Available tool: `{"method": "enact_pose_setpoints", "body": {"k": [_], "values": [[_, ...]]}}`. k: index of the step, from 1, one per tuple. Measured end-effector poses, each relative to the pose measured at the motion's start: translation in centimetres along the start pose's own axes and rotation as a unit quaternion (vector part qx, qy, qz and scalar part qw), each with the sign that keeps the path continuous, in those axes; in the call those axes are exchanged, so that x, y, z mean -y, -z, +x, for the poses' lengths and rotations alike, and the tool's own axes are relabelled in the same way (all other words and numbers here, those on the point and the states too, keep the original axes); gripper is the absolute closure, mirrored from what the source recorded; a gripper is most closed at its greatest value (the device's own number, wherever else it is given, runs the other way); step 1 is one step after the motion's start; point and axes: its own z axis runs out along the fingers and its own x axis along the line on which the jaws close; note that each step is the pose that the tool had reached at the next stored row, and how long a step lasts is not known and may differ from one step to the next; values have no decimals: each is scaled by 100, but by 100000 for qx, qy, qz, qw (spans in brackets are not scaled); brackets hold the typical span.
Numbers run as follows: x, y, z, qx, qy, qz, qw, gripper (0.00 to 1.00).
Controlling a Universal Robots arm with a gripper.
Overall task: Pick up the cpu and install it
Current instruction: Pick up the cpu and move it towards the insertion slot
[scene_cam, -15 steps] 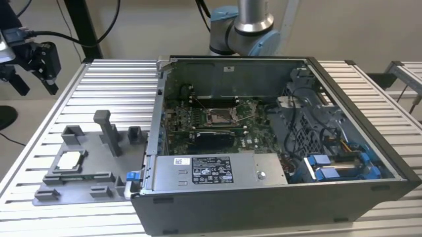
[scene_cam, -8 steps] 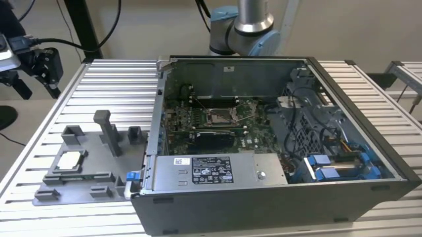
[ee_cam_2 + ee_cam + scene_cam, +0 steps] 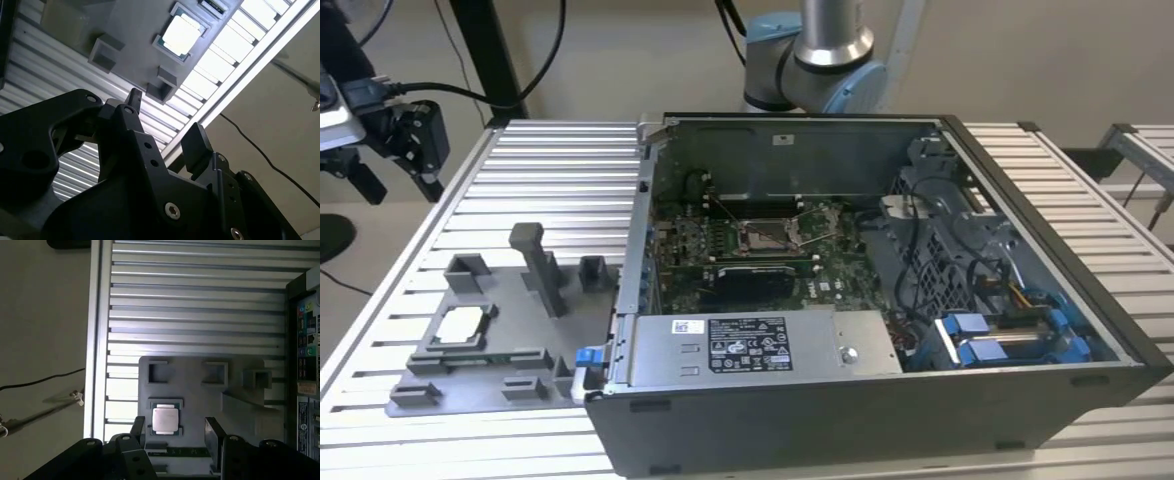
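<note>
Gripper (image 3: 176, 436) is open and empty, hanging above the cpu (image 3: 165, 419) with no contact. The cpu lies flat in a recess of the grey fixture (image 3: 200, 400) on the slatted counter (image 3: 547, 170), to the exterior view's left of the open PC case (image 3: 881, 400). It's likely light and rigid, with a slick metal lid and a fragile underside. Best pinched on opposite edges, low force, kept level.

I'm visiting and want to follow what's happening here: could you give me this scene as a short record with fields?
Chip: cpu lies flat in a pocket of the grey fixture plate
Robot: hand open, holding nothing, apart from the cpu
Box: computer case open on top, beside the plate on the slatted table
Inside: socket on the board in the case
Progress: cpu not yet picked up
</note>
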Motion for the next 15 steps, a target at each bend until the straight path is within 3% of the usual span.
{"method": "enact_pose_setpoints", "body": {"k": [9, 10, 15], "values": [[0, -1, 0, 1, 2, -3, 100000, 100], [0, -2, 0, 3, 0, -4, 100000, 0], [0, -2, 0, 2, 1, -3, 100000, 0]]}}
